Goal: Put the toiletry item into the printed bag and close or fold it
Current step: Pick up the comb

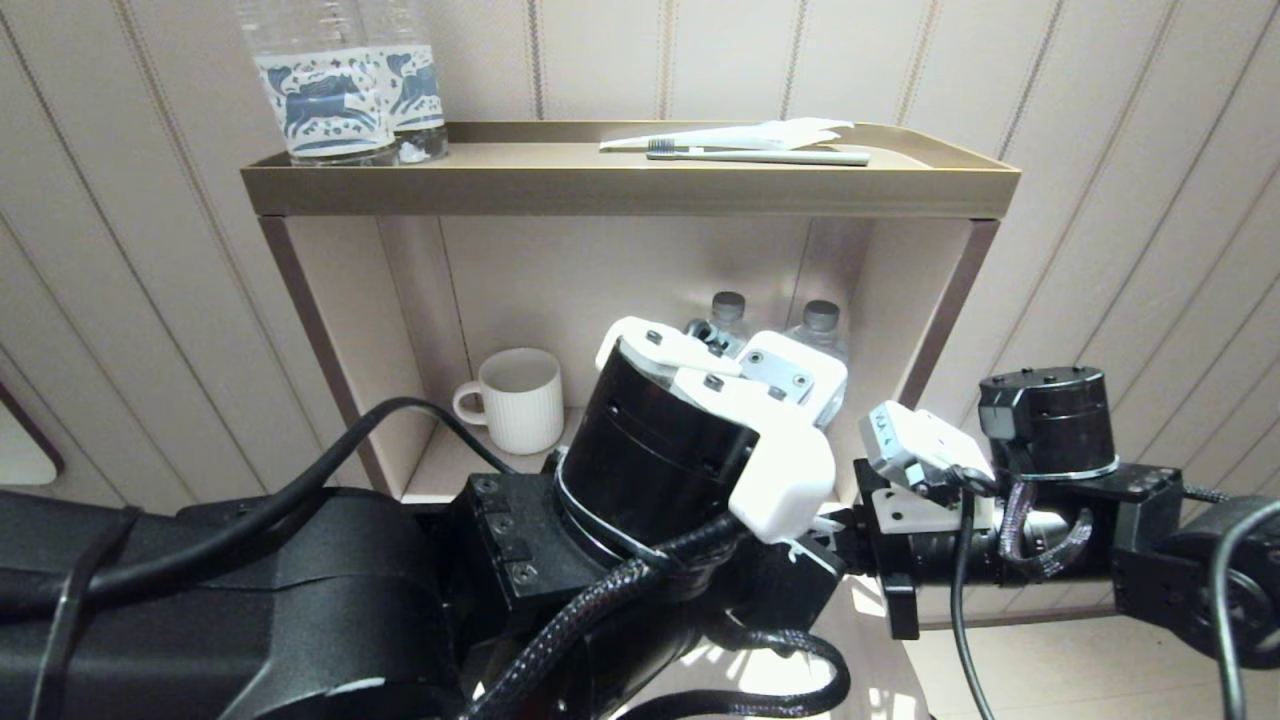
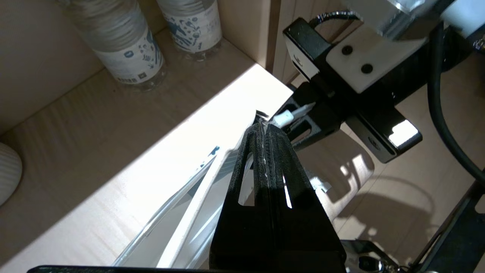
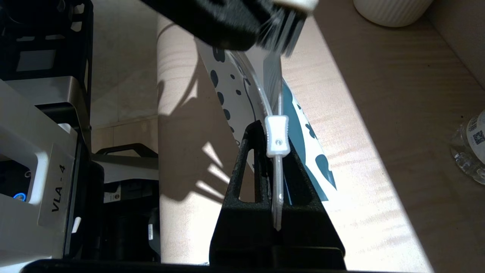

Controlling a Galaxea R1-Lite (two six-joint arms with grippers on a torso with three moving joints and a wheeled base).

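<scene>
One printed bag [image 3: 303,125], two grippers: left gripper [image 2: 265,131] and right gripper [image 3: 271,131] each have jaws pinching its top edge; slider between them

In the head view, the left arm [image 1: 640,470] hides the printed bag; the water bottles [image 1: 340,90] are cut off at the top edge.

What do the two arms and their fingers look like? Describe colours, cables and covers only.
Both arms are black. The left arm has a round joint capped with white plastic covers, a smooth black cable and a braided one. The right arm carries a white block and thin black cables. The left gripper and right gripper have flat, black, wedge-shaped fingers with slotted cut-outs.
</scene>
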